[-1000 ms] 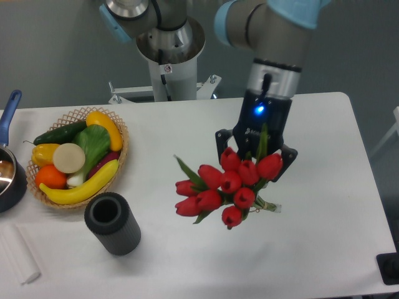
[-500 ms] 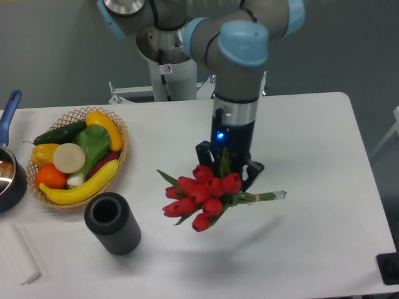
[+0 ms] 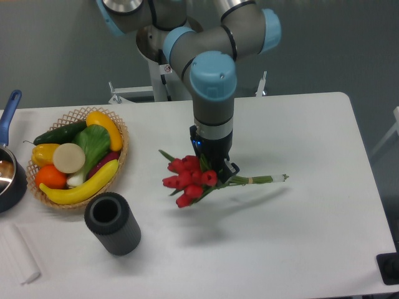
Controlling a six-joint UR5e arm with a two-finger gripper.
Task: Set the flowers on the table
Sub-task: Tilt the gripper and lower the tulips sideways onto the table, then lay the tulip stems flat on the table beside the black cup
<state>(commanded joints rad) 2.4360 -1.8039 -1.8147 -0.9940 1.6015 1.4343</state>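
The flowers (image 3: pixel 187 179), a bunch of red tulips with green stems tied with light string, hang low over the white table (image 3: pixel 299 243) near its middle. Their heads point left and the stem ends stick out to the right. My gripper (image 3: pixel 212 167) is shut on the flowers just behind the heads, with its fingers mostly hidden by the blooms and leaves. A shadow lies on the table under the bunch, so it looks a little above the surface.
A wicker basket (image 3: pixel 118 128) of vegetables and fruit stands at the left. A dark grey cylinder vase (image 3: pixel 112 223) stands in front of it. A blue-handled pot (image 3: pixel 9 168) sits at the left edge, a white roll (image 3: pixel 17 254) at the front left.
The arm has carried the flowers left and down toward the table. The bunch now lies flatter, with its stems pointing right.
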